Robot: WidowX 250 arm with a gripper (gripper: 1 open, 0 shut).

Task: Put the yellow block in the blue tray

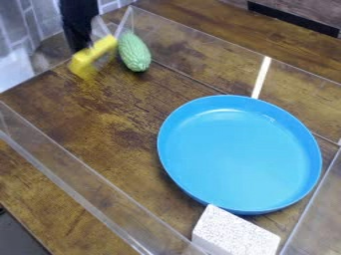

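The yellow block is at the far left of the wooden table, blurred and turned slightly. My black gripper points down behind the block's left side. Its fingertips merge with the blur, so the width of the jaws does not show, but they hold the block. The blue tray, round and shallow, rests at the right of the table with nothing in it, well apart from the gripper.
A green bumpy oval object lies just right of the yellow block. A white speckled foam block sits at the near edge below the tray. Clear plastic walls fence the table. Bare wood lies between the block and the tray.
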